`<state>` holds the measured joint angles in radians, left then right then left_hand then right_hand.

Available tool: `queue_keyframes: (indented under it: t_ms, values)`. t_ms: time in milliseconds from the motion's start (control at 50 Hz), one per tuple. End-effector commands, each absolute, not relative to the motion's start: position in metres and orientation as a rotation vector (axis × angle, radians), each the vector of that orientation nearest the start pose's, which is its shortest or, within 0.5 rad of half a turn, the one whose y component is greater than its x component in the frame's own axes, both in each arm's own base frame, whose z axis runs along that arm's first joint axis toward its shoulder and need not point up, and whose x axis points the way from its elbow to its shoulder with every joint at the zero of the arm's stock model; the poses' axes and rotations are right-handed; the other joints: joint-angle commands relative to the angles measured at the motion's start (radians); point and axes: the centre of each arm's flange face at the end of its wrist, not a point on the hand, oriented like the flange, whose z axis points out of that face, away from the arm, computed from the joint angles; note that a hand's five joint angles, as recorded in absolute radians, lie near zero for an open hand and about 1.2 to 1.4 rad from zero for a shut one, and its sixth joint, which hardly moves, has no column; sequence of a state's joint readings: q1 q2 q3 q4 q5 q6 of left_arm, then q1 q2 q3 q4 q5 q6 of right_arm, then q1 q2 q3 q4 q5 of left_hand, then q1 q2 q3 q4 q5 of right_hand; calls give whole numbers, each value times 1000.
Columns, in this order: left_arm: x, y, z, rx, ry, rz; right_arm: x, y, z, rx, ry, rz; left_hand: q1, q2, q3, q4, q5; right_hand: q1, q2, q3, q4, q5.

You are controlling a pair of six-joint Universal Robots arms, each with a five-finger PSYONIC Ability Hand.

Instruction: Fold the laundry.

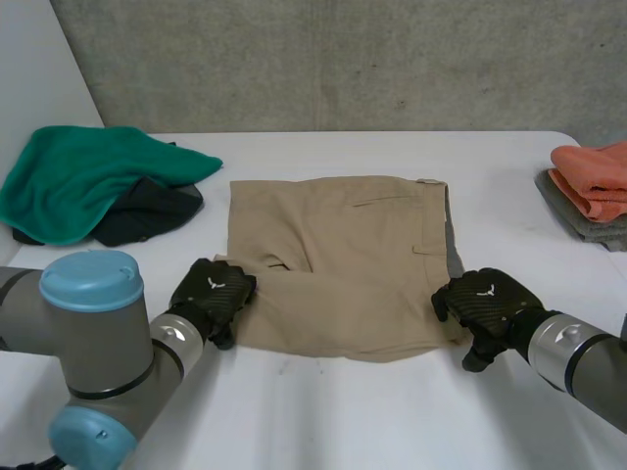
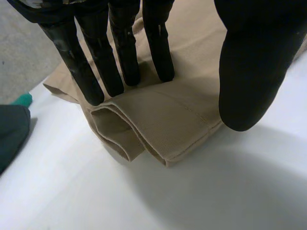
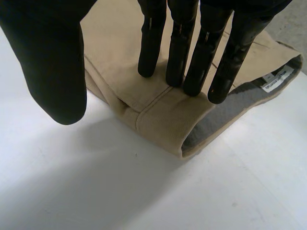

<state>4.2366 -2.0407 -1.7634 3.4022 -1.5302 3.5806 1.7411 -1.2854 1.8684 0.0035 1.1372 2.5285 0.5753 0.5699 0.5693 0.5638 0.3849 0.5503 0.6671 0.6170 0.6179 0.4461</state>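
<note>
Tan shorts [image 1: 343, 255] lie folded flat in the middle of the white table [image 1: 323, 411]. My left hand [image 1: 211, 294] rests at their near left corner. In the left wrist view its straight fingers [image 2: 122, 52] press down on the layered hem [image 2: 163, 124], and the thumb [image 2: 249, 72] hovers off the cloth above the table. My right hand [image 1: 485, 304] sits at the near right corner. Its straight fingers [image 3: 180, 48] lie on the waistband end [image 3: 158, 115], where the grey lining [image 3: 225, 112] shows, and the thumb [image 3: 53, 62] stands apart. Neither hand pinches the cloth.
A green towel [image 1: 78, 176] lies heaped over a dark garment [image 1: 147, 211] at the back left. At the right edge an orange folded cloth [image 1: 598, 176] sits on a grey one [image 1: 588, 227]. A concrete wall closes the far side.
</note>
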Motion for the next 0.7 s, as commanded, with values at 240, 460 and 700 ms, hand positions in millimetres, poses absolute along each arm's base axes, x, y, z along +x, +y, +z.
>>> queue_keyframes:
  t_ms: [240, 460, 700]
  values:
    - [-279, -247, 112, 1340, 2186, -1756, 223, -272, 122, -1283, 2204, -1620, 90, 96, 96, 102, 106, 154, 37, 87, 86, 84]
    - [-285, -259, 119, 1315, 2140, -1830, 232, -291, 115, -1295, 2158, -1708, 636, 641, 642, 647, 652, 702, 585, 635, 634, 632]
    - [-283, -247, 190, 1244, 2016, -2014, 229, -300, 170, -1260, 2137, -1867, 821, 826, 827, 833, 837, 846, 729, 779, 778, 776]
